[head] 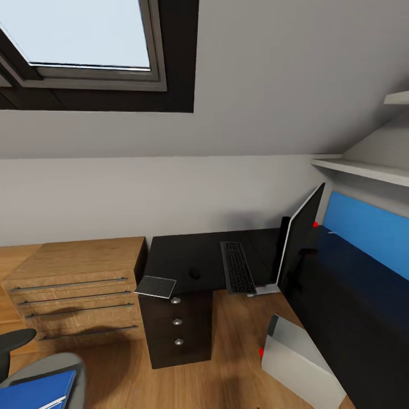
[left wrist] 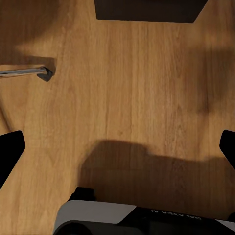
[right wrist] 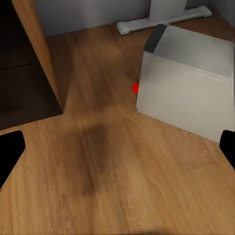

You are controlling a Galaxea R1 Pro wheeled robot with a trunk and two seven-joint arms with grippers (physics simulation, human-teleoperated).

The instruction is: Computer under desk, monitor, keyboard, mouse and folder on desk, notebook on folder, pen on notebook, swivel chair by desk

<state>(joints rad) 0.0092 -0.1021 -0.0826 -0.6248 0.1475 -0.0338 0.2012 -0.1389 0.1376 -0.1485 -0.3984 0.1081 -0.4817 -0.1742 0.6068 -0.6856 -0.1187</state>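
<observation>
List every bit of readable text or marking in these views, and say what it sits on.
Robot body: a faint line of light lettering, seen upside down, too small and blurred to read.
Keyboard: key legends too small to read.
Monitor and computer: red lights only, no text.
Nothing else carries writing.

I see a glossy black L-shaped bench (head: 187,255), a dark slim keyboard (head: 237,267) and a thin grey notebook (head: 155,287) on it. The boxy computer tower (head: 298,360) is light grey with a red light. The flat folder (head: 37,389) is bright blue. The wooden floor (left wrist: 127,88) is honey-brown, grained.
</observation>
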